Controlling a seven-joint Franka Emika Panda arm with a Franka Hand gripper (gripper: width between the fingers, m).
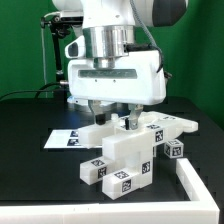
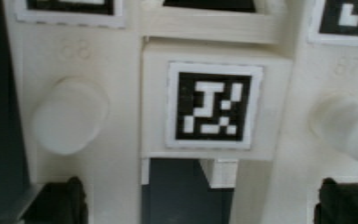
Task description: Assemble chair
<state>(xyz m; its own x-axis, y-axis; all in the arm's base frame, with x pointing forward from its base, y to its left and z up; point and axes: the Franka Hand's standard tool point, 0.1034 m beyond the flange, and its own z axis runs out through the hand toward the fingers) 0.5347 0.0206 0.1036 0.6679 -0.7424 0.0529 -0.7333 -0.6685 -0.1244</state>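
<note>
Chair parts [image 1: 120, 165] sit under the downward-pointing, spread gripper [image 1: 113, 118].

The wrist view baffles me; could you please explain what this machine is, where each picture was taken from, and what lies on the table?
The machine is a robot arm ending in a two-fingered claw. The exterior view comes from a camera standing off the arm; the wrist view from one on the wrist, looking past the fingers. On the black table lie white chair pieces, marked with black-and-white square tags, beside the flat marker board. The claw hangs open just above the pieces; it holds nothing that I can see.
</note>
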